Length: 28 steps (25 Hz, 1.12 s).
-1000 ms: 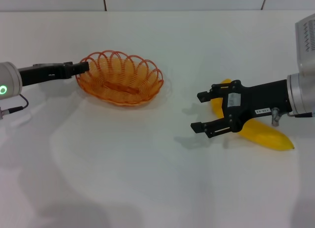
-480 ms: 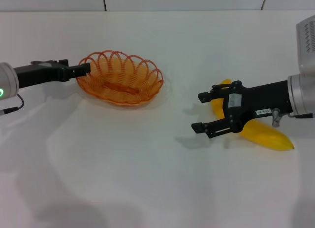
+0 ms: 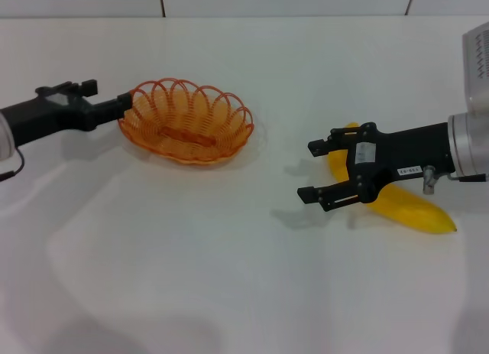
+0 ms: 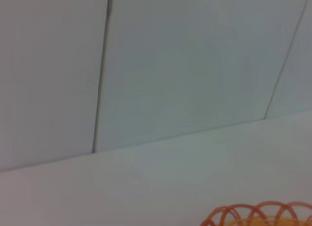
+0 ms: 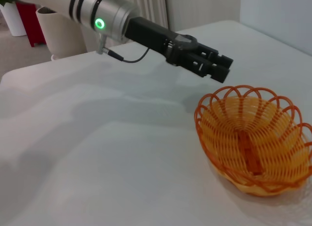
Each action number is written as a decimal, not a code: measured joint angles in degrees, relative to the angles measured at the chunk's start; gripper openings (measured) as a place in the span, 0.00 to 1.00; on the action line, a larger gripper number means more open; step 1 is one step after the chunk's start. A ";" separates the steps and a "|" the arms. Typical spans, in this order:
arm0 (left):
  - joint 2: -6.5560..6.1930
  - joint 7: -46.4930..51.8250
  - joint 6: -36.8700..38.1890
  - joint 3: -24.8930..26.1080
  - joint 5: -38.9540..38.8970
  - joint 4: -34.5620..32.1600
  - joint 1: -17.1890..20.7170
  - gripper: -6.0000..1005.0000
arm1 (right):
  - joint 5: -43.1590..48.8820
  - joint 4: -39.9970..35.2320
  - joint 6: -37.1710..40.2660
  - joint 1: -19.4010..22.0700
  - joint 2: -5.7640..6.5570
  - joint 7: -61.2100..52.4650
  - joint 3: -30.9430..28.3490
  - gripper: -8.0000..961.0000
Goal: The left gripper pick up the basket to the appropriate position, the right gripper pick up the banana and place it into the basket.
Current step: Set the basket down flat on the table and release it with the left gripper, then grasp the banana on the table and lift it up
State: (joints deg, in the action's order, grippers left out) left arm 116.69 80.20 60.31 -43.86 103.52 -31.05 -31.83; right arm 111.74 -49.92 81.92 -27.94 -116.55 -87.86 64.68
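Orange wire basket (image 3: 187, 122), small and oval with a looped scalloped rim and see-through sides, sits on the white surface (image 3: 191, 262) in the upper left of the head view. It holds nothing.

Left gripper (image 3: 122, 105), a black two-fingered claw on a silver-white arm, reaches in from the left edge of the head view; its tip is at the basket's left rim. The right wrist view shows the fingers (image 5: 214, 65) close together just beside the rim (image 5: 214, 96), apparently short of it; contact cannot be confirmed, and I cannot tell whether they are clenched or released. The left wrist view shows only the rim loops (image 4: 258, 214) at the lower edge.

Large curved bright yellow banana (image 3: 405, 205) lies on the surface at right centre of the head view, well apart from the basket.

Right gripper (image 3: 319, 170), a black claw with white labels and a silver-white cylindrical wrist, is above the banana's left half, fingers (image 3: 313, 193) spread apart and grasping nothing, tips pointing toward the basket.
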 joint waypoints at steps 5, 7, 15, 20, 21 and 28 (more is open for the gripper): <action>0.02 -5.53 1.92 0.00 -2.66 0.15 2.62 0.78 | -0.27 0.00 -0.01 0.04 -0.05 0.01 -0.07 0.91; -0.10 -6.98 3.13 0.00 -2.71 0.09 3.48 0.78 | -0.30 0.00 -0.01 0.10 -0.06 0.08 -0.10 0.91; -0.23 -12.27 5.66 0.00 -2.45 0.09 6.65 0.78 | -2.30 0.00 -1.05 0.40 -0.08 0.16 -0.24 0.91; -0.36 -14.59 8.54 -0.08 -2.39 0.09 8.15 0.78 | -2.49 0.00 -3.06 0.51 -0.22 -0.07 -0.15 0.91; -0.41 -14.80 9.14 -0.09 -2.31 0.09 8.37 0.78 | -2.49 0.00 -3.29 0.51 -0.25 -0.08 -0.14 0.91; -0.62 -16.16 11.50 -0.03 -1.89 0.03 10.03 0.78 | -0.11 -1.96 -7.49 1.15 -0.27 -4.30 1.12 0.91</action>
State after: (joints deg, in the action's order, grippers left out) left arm 116.07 64.04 71.81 -43.89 101.63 -31.02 -21.80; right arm 111.64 -51.88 74.43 -26.79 -116.82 -92.16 65.81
